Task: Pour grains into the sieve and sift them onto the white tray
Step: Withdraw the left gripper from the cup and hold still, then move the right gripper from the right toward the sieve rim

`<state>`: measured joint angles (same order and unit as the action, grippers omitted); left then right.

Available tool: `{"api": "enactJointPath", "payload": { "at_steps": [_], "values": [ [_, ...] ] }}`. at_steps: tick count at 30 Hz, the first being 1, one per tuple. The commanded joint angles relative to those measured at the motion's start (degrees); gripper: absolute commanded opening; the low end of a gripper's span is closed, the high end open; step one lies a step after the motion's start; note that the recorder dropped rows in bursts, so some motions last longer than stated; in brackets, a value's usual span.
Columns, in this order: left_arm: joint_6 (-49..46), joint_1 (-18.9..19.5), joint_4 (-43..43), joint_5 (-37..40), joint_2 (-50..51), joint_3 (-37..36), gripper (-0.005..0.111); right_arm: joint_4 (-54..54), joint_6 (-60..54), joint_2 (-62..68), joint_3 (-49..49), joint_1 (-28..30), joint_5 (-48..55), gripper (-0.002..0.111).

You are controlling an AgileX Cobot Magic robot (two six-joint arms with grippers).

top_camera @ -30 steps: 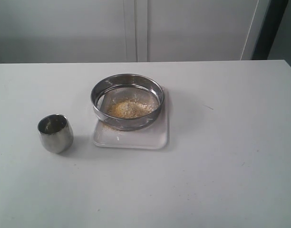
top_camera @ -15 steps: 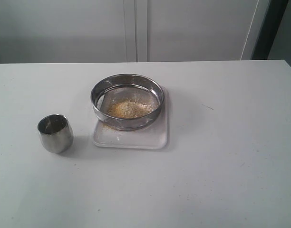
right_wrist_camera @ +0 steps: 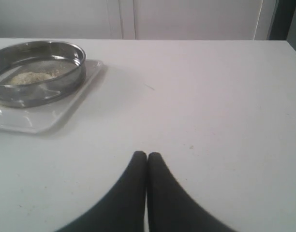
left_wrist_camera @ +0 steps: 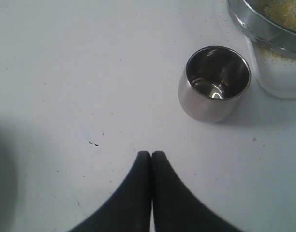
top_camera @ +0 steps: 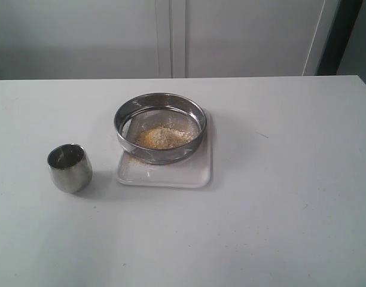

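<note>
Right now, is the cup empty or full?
Empty. The cup stands upright and the left wrist view shows its bare shiny bottom; the grains lie in the sieve.

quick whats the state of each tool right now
Left tool: closed, holding nothing.
Right tool: closed, holding nothing.

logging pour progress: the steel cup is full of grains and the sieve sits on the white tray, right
No: the steel cup is empty, as the left wrist view shows; the grains are in the sieve. The sieve does sit on the white tray.
</note>
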<state>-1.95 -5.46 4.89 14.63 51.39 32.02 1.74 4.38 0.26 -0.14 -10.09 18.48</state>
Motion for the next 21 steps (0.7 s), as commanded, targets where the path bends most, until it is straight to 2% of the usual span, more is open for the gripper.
{"api": "enactJointPath", "payload": {
  "at_steps": [1,5,9,13,21],
  "values": [
    [0.0,-0.4,0.0,-0.1,-0.5,-0.4,0.0,3.8,2.6,-0.3,0.1,-0.1,-11.5,0.0],
    [0.0,-0.4,0.0,-0.1,-0.5,-0.4,0.0,7.9,14.0,-0.3,0.1,-0.1,-27.4,0.0],
    [0.0,-0.4,0.0,-0.1,-0.5,-0.4,0.0,7.6,14.1,-0.3,0.1,-0.1,-39.3,0.0],
    [0.0,-0.4,0.0,-0.1,-0.5,-0.4,0.0,3.3,12.9,1.3,-4.7,-0.1,-39.2,0.0],
    [0.0,-0.4,0.0,-0.1,-0.5,-0.4,0.0,-12.3,11.7,28.3,-20.2,-0.1,-35.7,0.0]
  ]
}}
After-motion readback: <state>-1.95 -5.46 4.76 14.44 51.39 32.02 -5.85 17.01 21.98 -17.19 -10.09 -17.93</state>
